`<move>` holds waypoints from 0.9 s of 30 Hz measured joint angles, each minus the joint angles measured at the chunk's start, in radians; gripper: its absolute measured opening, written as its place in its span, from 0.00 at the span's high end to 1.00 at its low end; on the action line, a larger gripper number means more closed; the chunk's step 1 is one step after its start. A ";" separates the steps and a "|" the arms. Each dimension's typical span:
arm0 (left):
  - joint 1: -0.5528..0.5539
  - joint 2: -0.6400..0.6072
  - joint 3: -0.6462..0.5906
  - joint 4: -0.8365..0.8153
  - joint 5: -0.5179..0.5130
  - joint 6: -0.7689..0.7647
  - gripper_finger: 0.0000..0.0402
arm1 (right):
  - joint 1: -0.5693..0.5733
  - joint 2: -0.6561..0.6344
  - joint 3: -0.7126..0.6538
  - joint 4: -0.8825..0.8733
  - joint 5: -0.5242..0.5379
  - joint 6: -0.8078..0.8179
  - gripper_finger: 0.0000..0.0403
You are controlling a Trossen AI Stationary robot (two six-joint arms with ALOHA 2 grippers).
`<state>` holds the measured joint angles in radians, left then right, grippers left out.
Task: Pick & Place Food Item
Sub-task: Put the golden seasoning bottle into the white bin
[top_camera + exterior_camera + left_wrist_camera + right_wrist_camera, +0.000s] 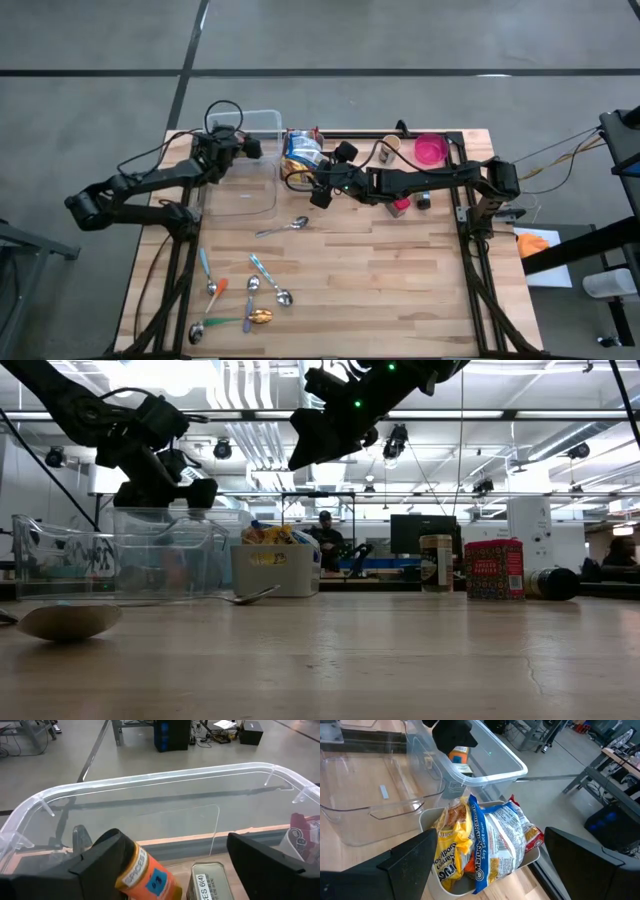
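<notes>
Looking at your left gripper (170,865) first: it's parked over the far end of the clear bin (245,185), angled down into it, and its jaws stand wide apart with nothing clamped. In the left wrist view an orange spice bottle (145,872) sits right beside one finger, between the two, and a small tin (207,880) lies next to it, nearer the middle of the gap. I can't tell if the bottle touches the finger pad, but it doesn't look gripped, so my guess is that's a drop-off spot and the bin is where the food is meant to end up. Your right gripper (487,865) hangs just above the white tub (432,817) that's stuffed with snack bags (492,842), jaws also spread wide and empty. The bags stand upright and crammed together, which is probably why the gripper comes in tilted from above rather than flat. The bags sit between and below the fingers, not touching them as far as I can see. The tub is right beside the clear bin, so you've only got a short carry. Most spoons lie scattered at the near side, well apart from all this, but one lies just in front of the bin and the tub.
</notes>
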<state>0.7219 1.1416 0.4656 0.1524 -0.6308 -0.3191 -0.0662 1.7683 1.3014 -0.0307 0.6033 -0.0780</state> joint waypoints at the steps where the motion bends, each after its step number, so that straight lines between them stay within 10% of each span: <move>1: 0.000 0.000 0.000 0.000 0.000 0.000 0.11 | 0.000 0.000 0.000 0.000 0.000 0.000 0.10; 15: 0.000 -0.015 0.004 -0.009 0.033 0.001 0.10 | 0.000 0.000 0.000 -0.018 0.002 0.000 0.10; 27: -0.009 -0.286 0.063 -0.003 0.350 0.009 0.10 | -0.030 -0.031 0.000 -0.109 0.113 0.167 0.10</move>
<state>0.7131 0.8560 0.5283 0.1491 -0.2808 -0.3103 -0.0962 1.7378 1.3018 -0.1401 0.7160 0.0890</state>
